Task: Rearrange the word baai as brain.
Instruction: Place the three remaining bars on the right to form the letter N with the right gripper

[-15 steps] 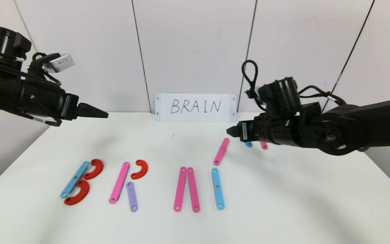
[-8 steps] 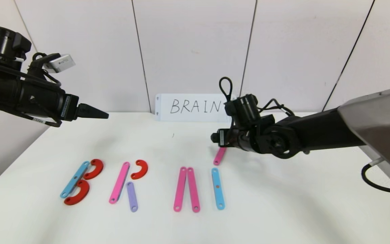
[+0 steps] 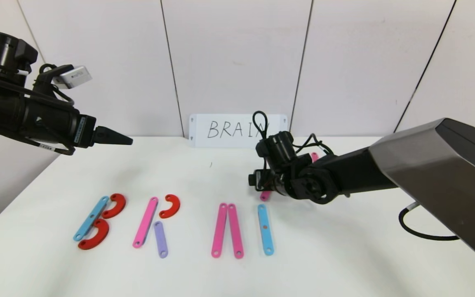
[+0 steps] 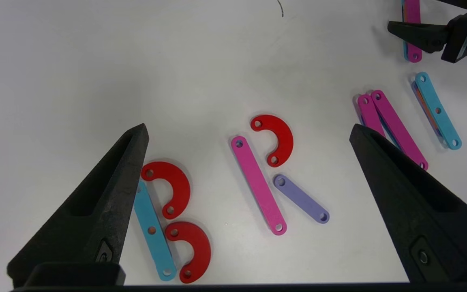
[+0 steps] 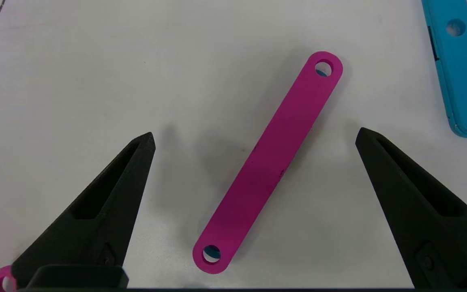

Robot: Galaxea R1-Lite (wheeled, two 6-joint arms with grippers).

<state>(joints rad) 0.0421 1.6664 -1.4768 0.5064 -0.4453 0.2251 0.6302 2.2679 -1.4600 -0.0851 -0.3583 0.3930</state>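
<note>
Strip (image 5: pixel 268 162) between right gripper (image 5: pixel 254 142) fingers (image 5: pixel 114 194)

White matte table (image 3: pixel 344 255) as work surface, meeting a rear wall (image 3: pixel 233 62) of pale panels divided by thin dark seams, vertical at centre and slanting towards the sides; white card (image 3: pixel 237 130) propped at the wall base; diffuse even lighting, casting soft faint shadows on the tabletop.
</note>
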